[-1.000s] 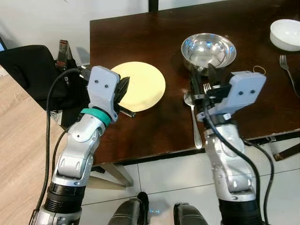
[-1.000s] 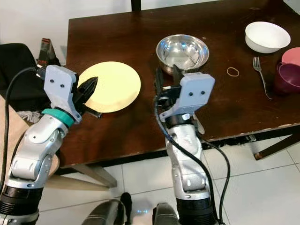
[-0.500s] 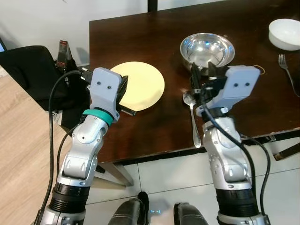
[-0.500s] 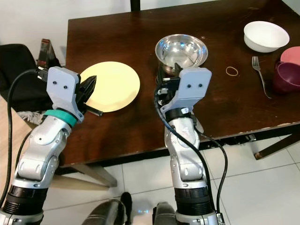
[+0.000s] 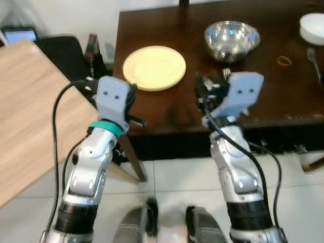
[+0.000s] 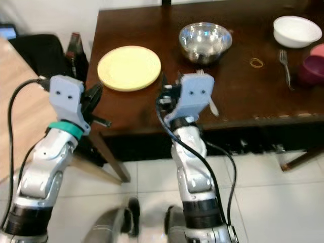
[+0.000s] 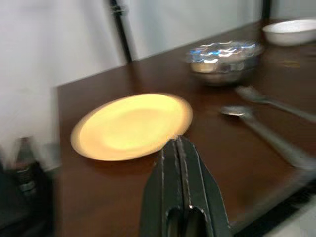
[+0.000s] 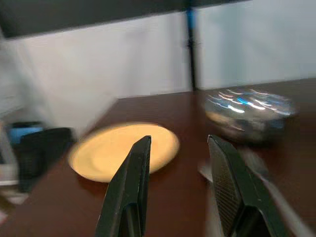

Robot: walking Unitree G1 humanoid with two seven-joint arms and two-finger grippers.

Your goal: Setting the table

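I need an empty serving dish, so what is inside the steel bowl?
The steel bowl on the table looks empty; what shows of its inside is bare, shiny metal. Its near wall hides part of the bottom, so something small and flat there would be covered.

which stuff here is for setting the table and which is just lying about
For the job: yellow plate, steel bowl, white bowl, fork, spoon, purple cup, pink plate.

Lying about: rubber band, bottle, black chair.
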